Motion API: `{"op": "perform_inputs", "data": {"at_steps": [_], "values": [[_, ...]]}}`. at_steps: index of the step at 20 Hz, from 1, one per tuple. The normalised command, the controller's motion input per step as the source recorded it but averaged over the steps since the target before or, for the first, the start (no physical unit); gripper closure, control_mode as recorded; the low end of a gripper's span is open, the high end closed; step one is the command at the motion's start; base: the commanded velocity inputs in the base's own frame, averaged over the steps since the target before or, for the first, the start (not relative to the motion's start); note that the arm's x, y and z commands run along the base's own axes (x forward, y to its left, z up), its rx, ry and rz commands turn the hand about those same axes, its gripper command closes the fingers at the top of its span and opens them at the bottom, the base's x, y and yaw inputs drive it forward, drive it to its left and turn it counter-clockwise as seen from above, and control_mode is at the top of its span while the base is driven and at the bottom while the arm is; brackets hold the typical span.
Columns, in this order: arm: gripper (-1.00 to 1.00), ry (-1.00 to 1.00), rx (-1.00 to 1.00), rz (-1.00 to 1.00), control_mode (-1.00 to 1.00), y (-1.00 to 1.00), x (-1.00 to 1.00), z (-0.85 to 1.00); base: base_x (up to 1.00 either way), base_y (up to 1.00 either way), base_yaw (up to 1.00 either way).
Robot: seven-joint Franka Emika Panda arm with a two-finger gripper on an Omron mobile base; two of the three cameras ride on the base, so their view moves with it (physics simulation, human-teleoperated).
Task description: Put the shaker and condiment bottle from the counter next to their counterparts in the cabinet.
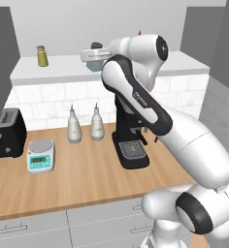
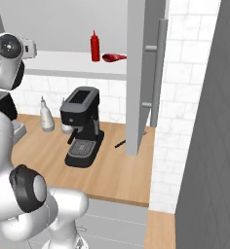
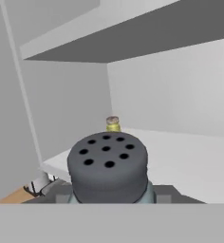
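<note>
My gripper (image 1: 93,62) is up over the cabinet shelf (image 1: 63,65), shut on the pale blue-grey shaker (image 1: 94,67). The hand view looks down on the shaker's dark grey cap (image 3: 107,162) with its holes, held between the jaws. The olive-yellow shaker (image 1: 41,56) stands on the shelf to the left, some way from my gripper, and shows small beyond the cap (image 3: 113,124). On the shelf's right part (image 2: 68,61) the red condiment bottle (image 2: 94,46) stands upright beside the red spoon (image 2: 113,58). The wooden counter (image 1: 87,179) lies below.
On the counter stand two white pear-shaped bottles (image 1: 74,127) (image 1: 97,125), a black coffee machine (image 1: 128,140), a small scale (image 1: 40,156) and a toaster (image 1: 7,133). An open cabinet door (image 2: 136,73) hangs edge-on to the right of the spoon. A dark side panel bounds the shelf at left.
</note>
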Motion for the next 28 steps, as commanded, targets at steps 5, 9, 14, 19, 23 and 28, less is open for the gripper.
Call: {"op": "perform_inputs", "data": {"at_steps": [5,9,14,19,23,28], "values": [[1.0,-0.01,0.01,0.0,-1.0,0.1,0.44,-0.04,0.0,0.0,0.0],[1.0,-0.05,0.0,0.0,-1.0,0.15,0.41,-0.07,0.0,0.0,0.0],[1.0,-0.12,0.0,0.0,-1.0,0.21,0.36,-0.16,0.0,0.0,0.0],[1.0,-0.03,0.0,0.0,-1.0,0.3,0.37,-0.16,0.0,0.0,0.0],[1.0,0.03,0.0,0.0,-1.0,0.23,0.33,-0.01,0.0,0.0,0.0],[1.0,0.08,0.0,0.0,-1.0,0.2,0.37,0.0,0.0,0.0,0.0]]}}
